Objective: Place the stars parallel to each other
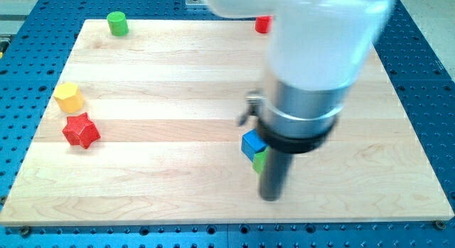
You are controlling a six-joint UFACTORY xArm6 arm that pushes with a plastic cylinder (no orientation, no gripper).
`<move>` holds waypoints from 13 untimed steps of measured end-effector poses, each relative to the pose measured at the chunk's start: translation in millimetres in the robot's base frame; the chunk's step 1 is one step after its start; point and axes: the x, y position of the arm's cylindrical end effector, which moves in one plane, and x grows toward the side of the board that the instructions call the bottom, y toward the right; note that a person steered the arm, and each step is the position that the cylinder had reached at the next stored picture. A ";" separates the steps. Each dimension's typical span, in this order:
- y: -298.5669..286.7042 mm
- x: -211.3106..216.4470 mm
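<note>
Red star (80, 130) is seen near the surface's (163, 77) left edge, beside a yellow block (69, 96); the green block (260, 160), possibly a star, is touched by my tip (270, 197), presumably for pushing. No pincer is fitted.

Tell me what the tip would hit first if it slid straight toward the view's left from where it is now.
My tip sits just below the green block and blue block. Straight left at that height the board looks free to its edge; the red star lies higher, so it would likely be missed, though depth is unclear.
</note>
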 end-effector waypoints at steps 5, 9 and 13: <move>-62.3 -12.5; -311.1 -76.9; -212.6 -130.6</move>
